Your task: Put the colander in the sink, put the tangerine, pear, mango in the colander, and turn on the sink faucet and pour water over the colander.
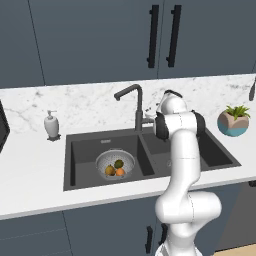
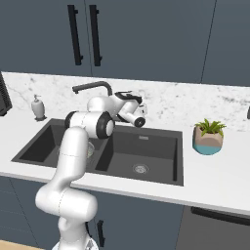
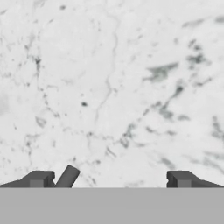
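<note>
End effector [image 3: 109,179] open; colander [image 1: 115,164] in sink [image 1: 80,150] holds three fruits.

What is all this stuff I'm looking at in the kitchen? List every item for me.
sink: one, dark charcoal, double basin set in the white counter.
colander: one, silver-grey, in the left basin.
tangerine: one, orange, in the colander.
pear: one, yellowish, in the colander.
mango: one, dark green, in the colander.
sink faucet: one, dark grey, behind the sink's divider, with a side lever; no water visible.
soap dispenser: one, white, left of the sink.
potted plant: one, green leaves, blue-and-tan pot, right of the sink.
cabinets: dark blue, black handles, above the counter.
backsplash: white marble.
arm: one, white.
gripper: one, dark fingers, open, by the lever.
</note>
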